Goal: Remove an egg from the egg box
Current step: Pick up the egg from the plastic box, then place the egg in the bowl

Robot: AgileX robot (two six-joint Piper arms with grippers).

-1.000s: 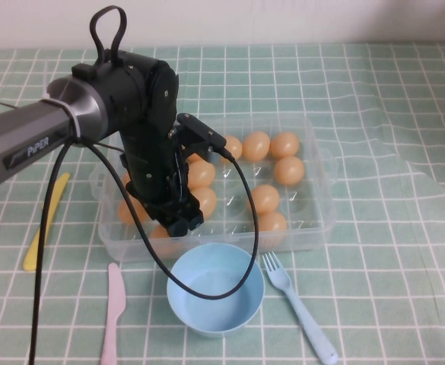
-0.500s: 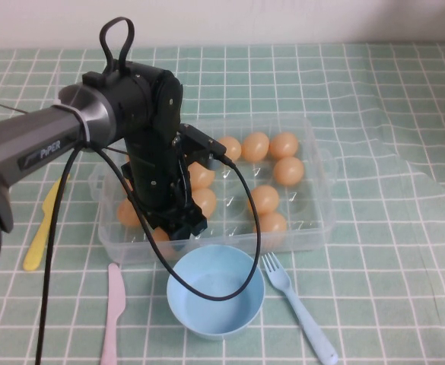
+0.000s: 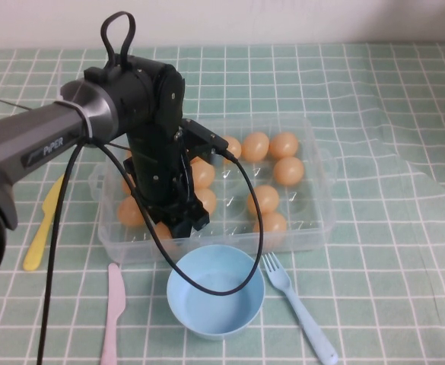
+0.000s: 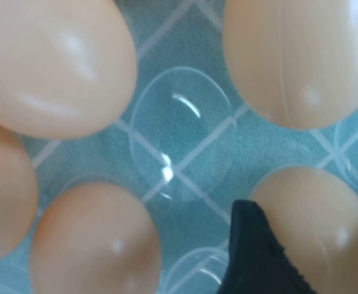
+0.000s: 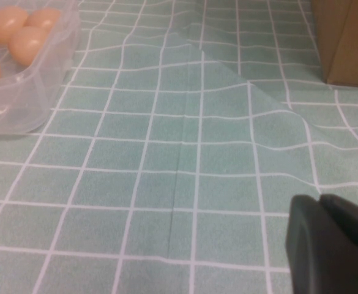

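The clear egg box [image 3: 322, 199] sits mid-table with several orange-tan eggs in its cups. My left gripper [image 3: 180, 220] is down inside the box at its near-left part. In the left wrist view, one black finger [image 4: 255, 257] presses against the side of an egg [image 4: 325, 220], which fills the space between the jaws; my left gripper [image 4: 328, 251] is partly open around this egg, still in its cup. Other eggs [image 4: 50, 67] surround an empty cup [image 4: 182, 141]. My right gripper [image 5: 325, 211] is shut and empty, low over the tablecloth to the right of the box.
A light-blue bowl [image 3: 214, 289] stands just in front of the box. A blue fork [image 3: 298, 308] lies right of it, a pink knife [image 3: 112, 312] left of it, and a yellow utensil [image 3: 43, 228] further left. A brown box [image 5: 344, 37] stands beyond my right gripper.
My left gripper has come lower into the near-left part of the egg box and shifted slightly. The eggs, bowl and cutlery have not moved.
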